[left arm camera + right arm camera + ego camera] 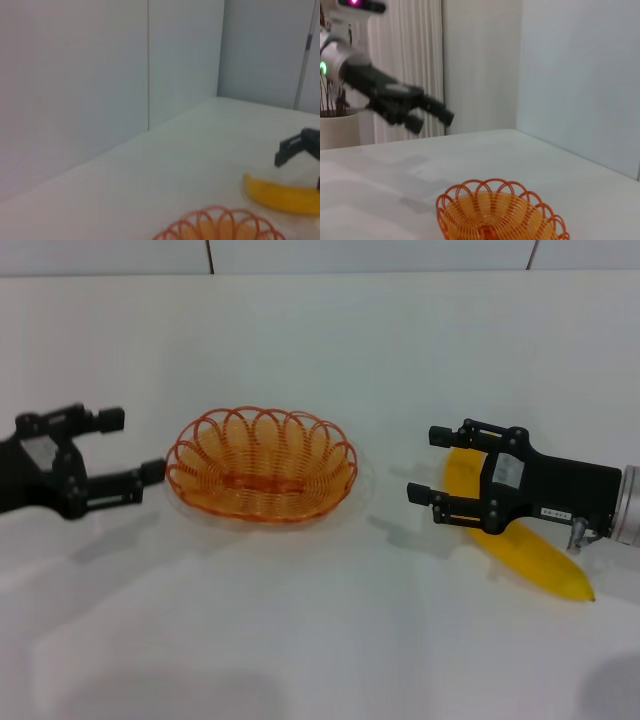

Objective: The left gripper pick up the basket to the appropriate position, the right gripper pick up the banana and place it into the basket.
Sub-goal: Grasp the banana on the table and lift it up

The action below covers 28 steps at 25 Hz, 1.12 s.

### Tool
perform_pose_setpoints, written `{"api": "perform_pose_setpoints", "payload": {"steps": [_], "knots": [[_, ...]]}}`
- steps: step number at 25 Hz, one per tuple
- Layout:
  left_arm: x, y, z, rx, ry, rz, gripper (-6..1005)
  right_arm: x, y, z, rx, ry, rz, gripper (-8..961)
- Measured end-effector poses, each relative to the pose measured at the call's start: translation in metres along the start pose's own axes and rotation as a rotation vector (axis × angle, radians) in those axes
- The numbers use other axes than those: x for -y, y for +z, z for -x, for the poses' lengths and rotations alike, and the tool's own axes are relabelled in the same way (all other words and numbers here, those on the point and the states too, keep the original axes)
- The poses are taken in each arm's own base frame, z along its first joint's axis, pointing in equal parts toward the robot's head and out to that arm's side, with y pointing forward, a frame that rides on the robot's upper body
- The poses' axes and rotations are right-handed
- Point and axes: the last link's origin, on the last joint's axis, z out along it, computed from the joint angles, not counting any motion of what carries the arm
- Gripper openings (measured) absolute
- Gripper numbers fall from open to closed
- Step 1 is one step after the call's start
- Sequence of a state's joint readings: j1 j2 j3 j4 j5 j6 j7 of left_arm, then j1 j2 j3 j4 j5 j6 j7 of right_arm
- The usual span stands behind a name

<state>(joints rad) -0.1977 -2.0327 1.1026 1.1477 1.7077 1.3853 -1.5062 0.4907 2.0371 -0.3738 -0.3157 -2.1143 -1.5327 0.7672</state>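
The orange wire basket [261,465] stands empty on the white table, left of centre; it also shows in the left wrist view [220,226] and the right wrist view [497,212]. My left gripper [133,447] is open, just left of the basket's rim, not touching it; it shows far off in the right wrist view [427,114]. The yellow banana [520,541] lies on the table at the right; it also shows in the left wrist view [282,194]. My right gripper [428,464] is open and empty, hovering over the banana's far end.
The white table [320,640] runs to a pale wall [320,255] at the back. A white pot with stems [337,127] stands beyond the table in the right wrist view.
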Motion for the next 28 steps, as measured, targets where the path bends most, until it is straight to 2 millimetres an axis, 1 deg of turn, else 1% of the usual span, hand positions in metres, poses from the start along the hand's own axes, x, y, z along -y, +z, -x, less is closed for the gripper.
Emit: {"api": "perform_pose_setpoints", "payload": {"steps": [1,2,3,8,12,15,19,25,28], "knots": [[-0.001,0.001,0.008,0.000,-0.002,0.001,834,0.000,0.000,0.000,0.000,0.000,0.000,770],[-0.003,0.002,0.020,-0.012,0.018,0.002,834,0.000,0.000,0.000,0.001,0.000,-0.001,770],[-0.003,0.002,0.020,-0.012,0.018,0.002,834,0.000,0.000,0.000,0.001,0.000,-0.001,770],[-0.012,0.004,0.044,-0.024,0.049,0.017,832,-0.002,-0.003,-0.003,-0.003,0.009,-0.007,771],[-0.017,0.004,0.057,-0.019,0.060,0.021,831,-0.002,-0.004,-0.004,-0.008,0.012,-0.013,771],[-0.017,0.003,0.059,-0.032,0.069,0.012,831,-0.001,-0.006,-0.005,-0.012,0.010,-0.018,771],[-0.017,0.004,0.058,-0.055,0.061,0.008,831,0.000,-0.017,-0.009,-0.032,0.000,-0.042,771],[-0.015,0.005,0.059,-0.062,0.046,0.007,830,0.001,-0.045,-0.013,-0.078,-0.022,-0.066,771],[-0.013,0.007,0.058,-0.066,0.040,0.009,830,-0.002,-0.065,-0.016,-0.099,0.020,-0.088,771]]}}
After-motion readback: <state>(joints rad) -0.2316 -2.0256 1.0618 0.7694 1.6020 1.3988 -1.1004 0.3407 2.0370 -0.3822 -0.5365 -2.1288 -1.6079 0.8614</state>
